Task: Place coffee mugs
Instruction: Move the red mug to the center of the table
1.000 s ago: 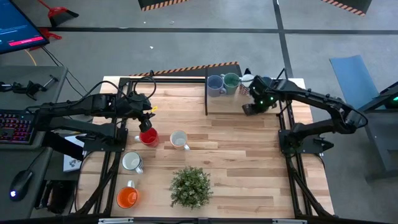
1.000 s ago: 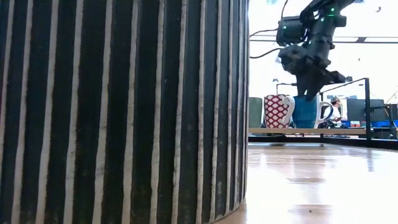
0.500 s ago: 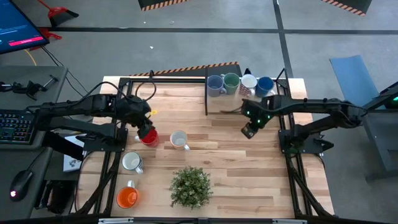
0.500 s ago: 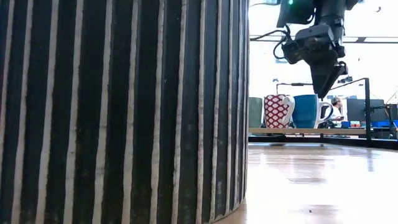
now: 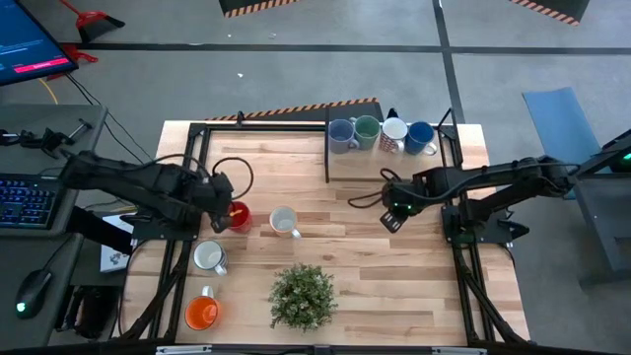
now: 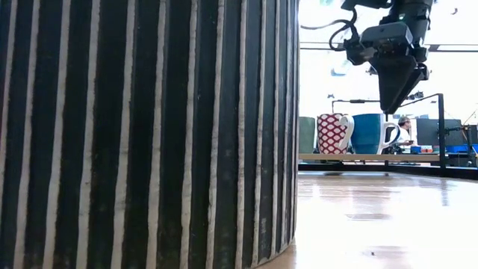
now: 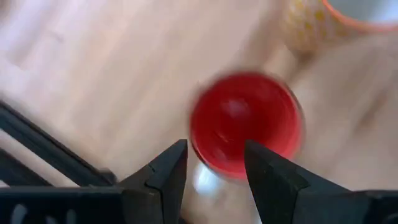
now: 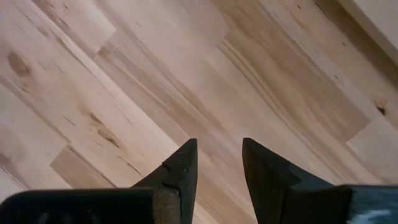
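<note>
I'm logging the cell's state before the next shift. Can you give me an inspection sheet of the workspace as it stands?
Surface: wooden table, a raised shelf at its far edge.
Job's things: four mugs on the shelf: lavender-blue mug, green mug, patterned mug, blue mug. On the table: red mug, white mug, cream mug, orange mug.
Clutter: potted plant near the front edge.
Grippers: left gripper open above the red mug's rim; right gripper open, empty, over bare wood.
Cables: black cable looping on each arm.
Surroundings: keyboard, mouse, monitor beside the table.
</note>
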`<action>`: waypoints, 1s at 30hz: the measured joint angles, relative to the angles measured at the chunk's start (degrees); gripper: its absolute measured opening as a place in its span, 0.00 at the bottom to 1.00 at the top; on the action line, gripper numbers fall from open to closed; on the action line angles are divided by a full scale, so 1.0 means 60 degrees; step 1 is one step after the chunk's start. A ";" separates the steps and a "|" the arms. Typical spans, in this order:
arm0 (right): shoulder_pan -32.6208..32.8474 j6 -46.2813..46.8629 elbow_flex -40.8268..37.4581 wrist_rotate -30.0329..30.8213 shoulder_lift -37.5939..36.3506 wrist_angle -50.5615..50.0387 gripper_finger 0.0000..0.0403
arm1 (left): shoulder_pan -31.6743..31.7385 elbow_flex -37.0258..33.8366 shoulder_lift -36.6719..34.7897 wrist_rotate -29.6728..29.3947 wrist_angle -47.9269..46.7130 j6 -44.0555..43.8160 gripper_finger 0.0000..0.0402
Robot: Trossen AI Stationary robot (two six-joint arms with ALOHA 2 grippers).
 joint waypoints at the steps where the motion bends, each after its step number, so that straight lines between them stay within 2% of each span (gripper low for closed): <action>1: 0.0065 0.0121 0.0000 0.0050 0.0000 0.0037 0.26 | -0.0037 0.0000 0.0040 -0.0282 0.0085 0.0086 0.37; 11: 0.0254 0.0212 0.0000 0.0079 0.0000 0.0551 0.26 | 0.0351 0.0004 0.1140 -0.0145 0.0541 0.1343 0.37; 18: 0.0250 0.0184 0.0000 0.0082 0.0000 0.0762 0.26 | 0.0734 0.0004 0.2198 -0.0037 0.1360 0.2796 0.37; 22: 0.0254 0.0184 0.0000 0.0084 0.0000 0.0762 0.26 | 0.1006 0.0004 0.2684 0.0297 0.1403 0.3480 0.37; 30: 0.0282 0.0184 0.0000 0.0090 0.0000 0.0760 0.26 | 0.1522 0.0004 0.3237 0.0345 0.1492 0.4415 0.37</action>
